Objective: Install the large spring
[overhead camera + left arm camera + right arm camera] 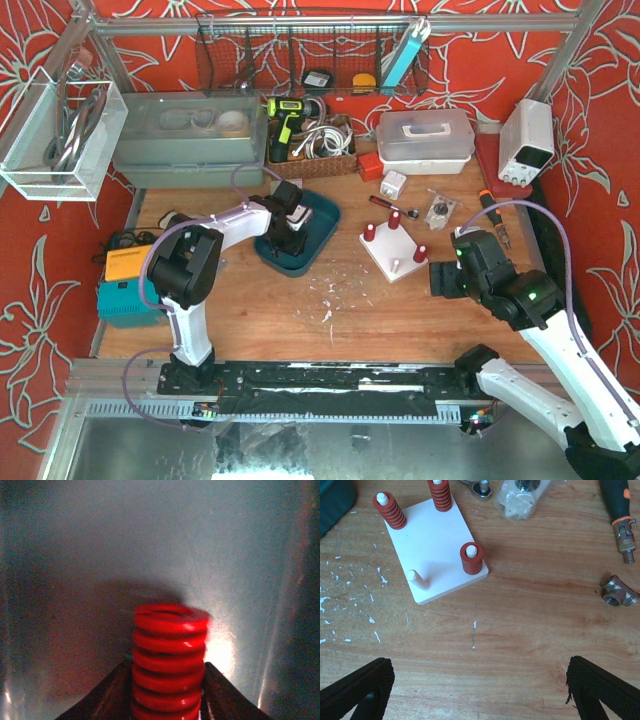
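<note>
Scuffs and white flecks mark the desk (520,630) nearest the arms. Above it the right fingers (362,687) are spread wide apart and grasp nothing, their dark pads sitting at the lower corners of the right wrist view. Just beyond them the white board (437,545) lies flat on the wood. It has four pegs: three carry red springs (471,559), and the near-left bare peg (417,579) stands unfilled. To the right of the board, well apart from it, sits a metal tee fitting (619,591). Farther back and to the left, the left arm reaches into the teal tray (322,215). There the left fingers (112,697) are clenched on the large spring (170,650), one on either side of its coils, with its free end pointing away from the tray's floor. The spring is inside the tray, well apart from the board.
</note>
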Tool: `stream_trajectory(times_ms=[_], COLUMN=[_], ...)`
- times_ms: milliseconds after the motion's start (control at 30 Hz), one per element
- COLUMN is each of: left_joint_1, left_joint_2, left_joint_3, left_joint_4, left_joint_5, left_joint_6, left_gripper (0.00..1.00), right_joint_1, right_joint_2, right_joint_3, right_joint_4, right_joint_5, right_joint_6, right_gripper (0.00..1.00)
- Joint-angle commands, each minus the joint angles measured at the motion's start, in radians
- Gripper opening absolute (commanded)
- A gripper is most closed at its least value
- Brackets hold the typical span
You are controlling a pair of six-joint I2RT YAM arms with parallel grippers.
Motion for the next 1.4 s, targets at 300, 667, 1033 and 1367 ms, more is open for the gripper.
stream_trajectory(times_ms=[300,667,1033,1367], left_joint_1=[0.0,-0.072,-0.232,-0.278], left_joint_2=[-0.109,-0.406,-0.586,-0.734], left_joint_3=[0.035,-0.022,-0.235,-0.42], left_joint_4=[-0.044,0.213,0.43,0.72], left_joint_5=[0.068,0.177,0.279,0.308], left_joint_6=[-0.038,-0.052,0.099,0.189], left_gripper=[0.19,0.11,0.07,0.01], right_joint_1=[0.001,-0.001,-0.002,0.001], right_joint_2=[0.073,0.313,0.529,0.593], right_joint_3=[0.062,0.264,0.451,0.476], right_joint_4=[0.029,0.04,0.201,0.251], right_joint_5=[-0.139,-0.302,-0.691,-0.86], right_joint_6=[0.016,0.041,0.149,0.149], right_gripper=[0.94,0.9,0.73,0.7])
